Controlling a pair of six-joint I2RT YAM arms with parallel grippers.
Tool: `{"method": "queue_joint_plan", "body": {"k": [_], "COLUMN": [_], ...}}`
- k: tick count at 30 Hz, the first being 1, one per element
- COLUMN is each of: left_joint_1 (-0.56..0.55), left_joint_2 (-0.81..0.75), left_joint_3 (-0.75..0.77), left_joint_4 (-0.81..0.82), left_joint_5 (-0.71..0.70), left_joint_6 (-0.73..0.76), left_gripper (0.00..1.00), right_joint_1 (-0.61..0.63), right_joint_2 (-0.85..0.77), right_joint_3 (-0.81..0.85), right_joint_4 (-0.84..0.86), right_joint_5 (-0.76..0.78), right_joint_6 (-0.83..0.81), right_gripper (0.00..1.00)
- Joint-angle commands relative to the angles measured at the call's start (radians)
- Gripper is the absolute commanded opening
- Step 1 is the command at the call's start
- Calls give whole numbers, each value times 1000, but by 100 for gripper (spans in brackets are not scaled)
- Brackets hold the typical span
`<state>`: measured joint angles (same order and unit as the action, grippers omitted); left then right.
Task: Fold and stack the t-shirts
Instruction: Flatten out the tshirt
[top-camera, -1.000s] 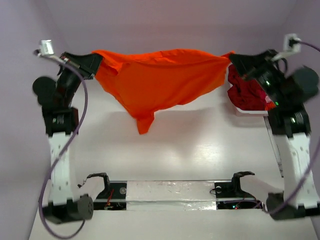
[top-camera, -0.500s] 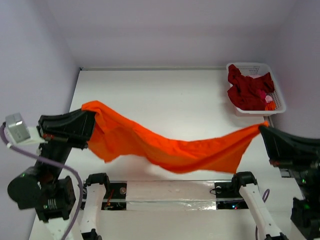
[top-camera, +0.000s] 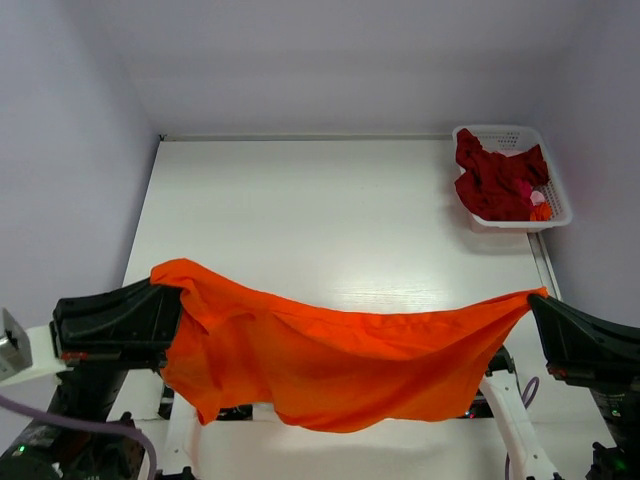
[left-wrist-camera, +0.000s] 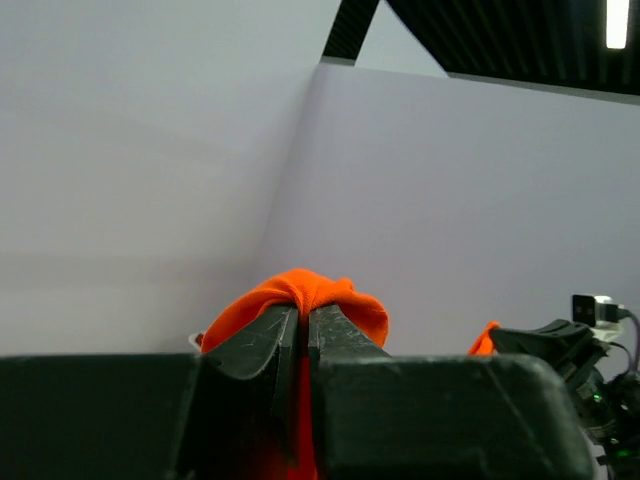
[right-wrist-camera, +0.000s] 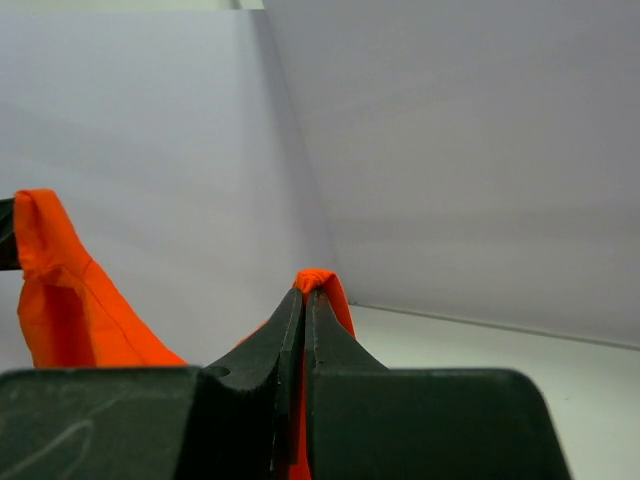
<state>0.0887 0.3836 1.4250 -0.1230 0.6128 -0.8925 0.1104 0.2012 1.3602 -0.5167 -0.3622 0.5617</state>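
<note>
An orange t-shirt (top-camera: 340, 355) hangs stretched in the air between my two grippers, over the near edge of the table, its middle sagging low. My left gripper (top-camera: 172, 303) is shut on its left corner, and cloth bulges above the fingertips (left-wrist-camera: 305, 312). My right gripper (top-camera: 534, 301) is shut on its right corner, with a fold of orange cloth (right-wrist-camera: 318, 283) poking out between the tips. A dark red t-shirt (top-camera: 495, 182) lies crumpled in the white basket (top-camera: 560, 200) at the far right.
The white table (top-camera: 330, 215) runs to the back wall. In the basket, small pink and orange cloth scraps (top-camera: 538, 205) lie beside the red shirt. The hanging orange cloth covers most of the metal strip between the arm bases.
Both grippers have drawn the orange t-shirt from high near the back wall toward the near edge. It now hangs farther from the back wall.
</note>
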Motion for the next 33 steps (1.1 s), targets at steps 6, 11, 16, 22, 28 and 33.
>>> {"method": "queue_joint_plan", "body": {"k": [6,11,16,22,28,33], "left_joint_1": [-32,-32,-53,-63,-63,-63], "left_joint_2": [-5,-38,-75,-46,-98,-62], "left_joint_3": [159,105,-14,57,-256,-510], "left_joint_4": [-44,-56,-92,-132,-2,111], "left_joint_5": [-68,-87,-140,-208,-245,-255], "left_joint_6": [47,49,66,121,106,101], "left_gripper": [0,0,0,0,0,0], "right_joint_1": [-8,-8,-8,-8,-8,-8], "right_joint_2": [-43,-72,-82,-66,-65,-40], "right_joint_3": [-6,16,25,15,-188,-383], "right_joint_4": [14,23,-8,-3,61,124], "right_joint_5": [-4,-30,-32,-20,19,75], "right_joint_6": [26,75,96,90,47,0], "right_gripper": [0,0,0,0,0,0]}}
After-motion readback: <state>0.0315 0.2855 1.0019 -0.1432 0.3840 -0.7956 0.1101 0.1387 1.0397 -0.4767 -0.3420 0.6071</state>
